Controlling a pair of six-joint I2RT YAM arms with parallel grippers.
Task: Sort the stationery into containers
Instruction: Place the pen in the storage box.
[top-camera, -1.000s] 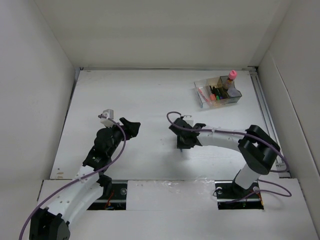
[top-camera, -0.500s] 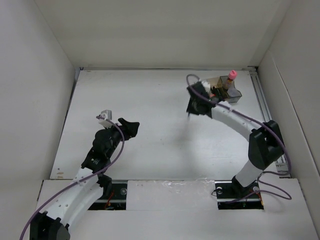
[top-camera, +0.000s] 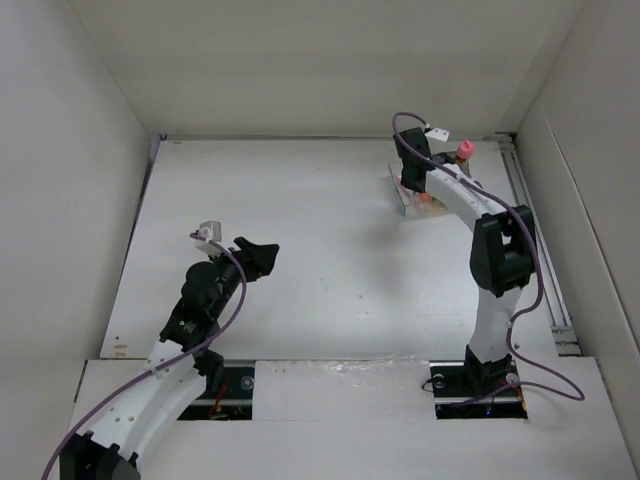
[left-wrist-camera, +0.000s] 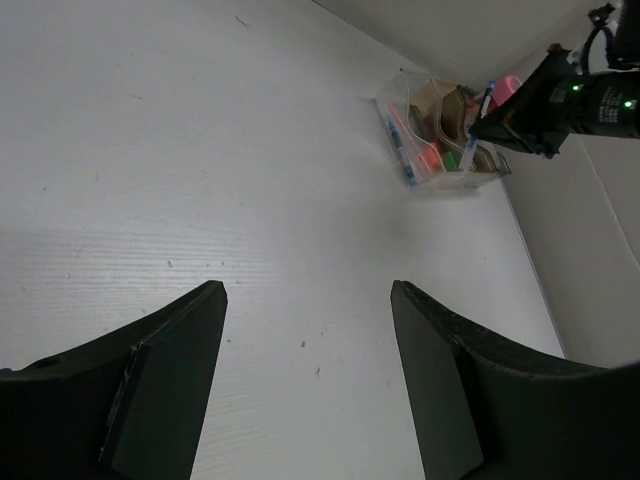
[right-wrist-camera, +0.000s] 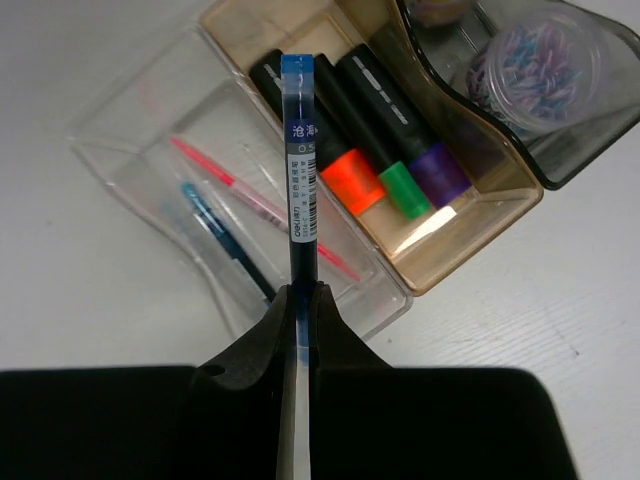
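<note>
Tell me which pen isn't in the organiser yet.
The blue-capped pen held in the right pincer; the pink pen and teal pen lie in the clear compartment.

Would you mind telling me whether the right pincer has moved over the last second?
Yes. The right pincer, shut on a blue pen, has travelled from mid-table to the far right, and now hangs over the organiser.

The right claw (top-camera: 413, 186) hangs over the organiser (top-camera: 400, 198) by the pink-capped bottle (top-camera: 464, 150), the left claw (top-camera: 266, 256) well apart.
</note>
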